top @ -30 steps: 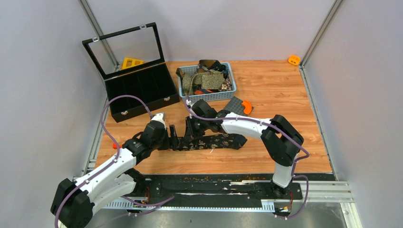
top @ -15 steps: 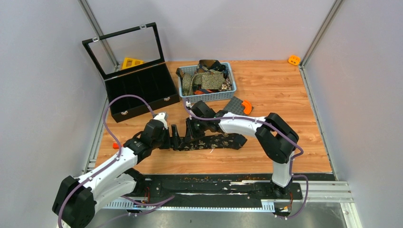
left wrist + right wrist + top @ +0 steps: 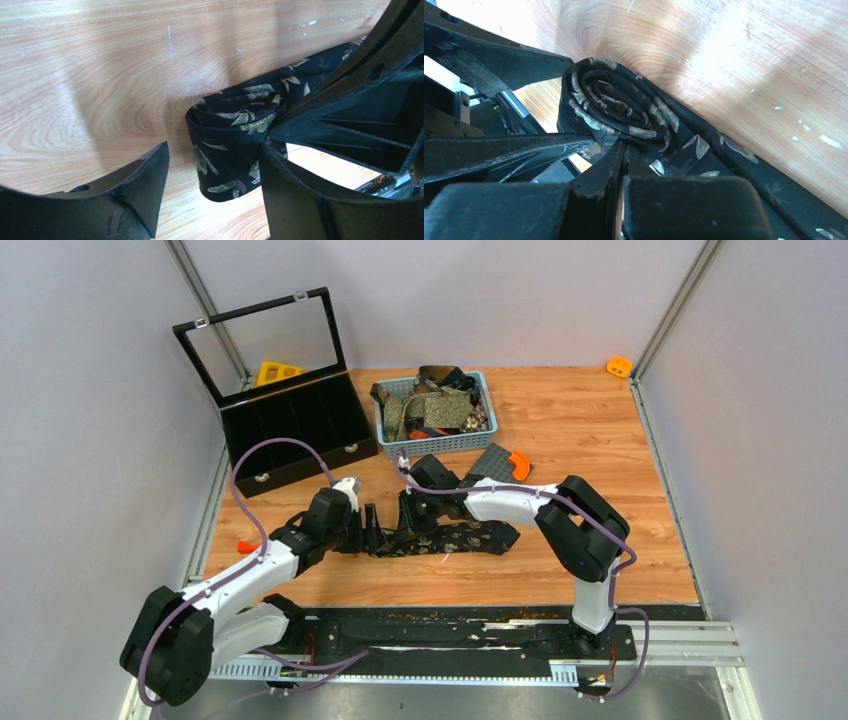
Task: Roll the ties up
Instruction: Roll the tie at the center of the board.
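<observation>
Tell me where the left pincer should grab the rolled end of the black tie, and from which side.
Grip the roll across its curved outside, coming from the end opposite the flat tail. The open left pincer straddles it that way; pressing the layers together should stop the coil unwinding.

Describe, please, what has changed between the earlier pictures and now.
The left gripper slid slightly right to the rolled end of the black tie, its open jaws now flanking the roll, slightly narrower. The right arm's elbow drew in leftward; the right gripper stayed shut at the roll. Nothing grasped or released. The basket and box are unchanged.
</observation>
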`<state>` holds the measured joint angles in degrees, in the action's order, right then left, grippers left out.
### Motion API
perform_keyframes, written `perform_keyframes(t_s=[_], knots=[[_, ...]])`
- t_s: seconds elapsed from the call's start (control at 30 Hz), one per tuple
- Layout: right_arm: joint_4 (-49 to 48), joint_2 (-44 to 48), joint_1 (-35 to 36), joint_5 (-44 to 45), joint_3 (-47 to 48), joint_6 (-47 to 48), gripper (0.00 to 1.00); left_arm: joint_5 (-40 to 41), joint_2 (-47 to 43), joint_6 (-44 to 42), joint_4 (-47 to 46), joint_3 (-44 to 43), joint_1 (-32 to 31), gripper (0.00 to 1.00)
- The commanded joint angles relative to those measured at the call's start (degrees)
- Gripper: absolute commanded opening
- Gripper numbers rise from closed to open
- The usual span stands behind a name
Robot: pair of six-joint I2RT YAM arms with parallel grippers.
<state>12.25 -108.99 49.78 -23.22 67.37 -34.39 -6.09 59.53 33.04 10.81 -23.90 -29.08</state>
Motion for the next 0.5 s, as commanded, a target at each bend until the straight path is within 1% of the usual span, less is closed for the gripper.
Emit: perform_keyframes(t_s=[0.0,0.2,0.33,0.47], knots=[[-2.1,-1.5,-0.3,0.2,-0.7,0.8,0.0,-2.5,1.6,-1.2,-5.7,0.7,0.7,0.7],[-2.1,-1.4,-0.4,0.3,-0.8,0.7,0.0,-4.5,5.8,-0.8,-10.0,1.8,1.0,0.5],[-1.9,-1.2,-0.5,0.5,-0.8,0.8,0.0,-5.6,8.2,-0.5,-13.2,2.6,1.0,0.4],[-1.4,-0.7,-0.6,0.8,-0.5,0.9,0.0,-6.3,9.6,-0.3,-13.9,2.4,1.0,0.24]])
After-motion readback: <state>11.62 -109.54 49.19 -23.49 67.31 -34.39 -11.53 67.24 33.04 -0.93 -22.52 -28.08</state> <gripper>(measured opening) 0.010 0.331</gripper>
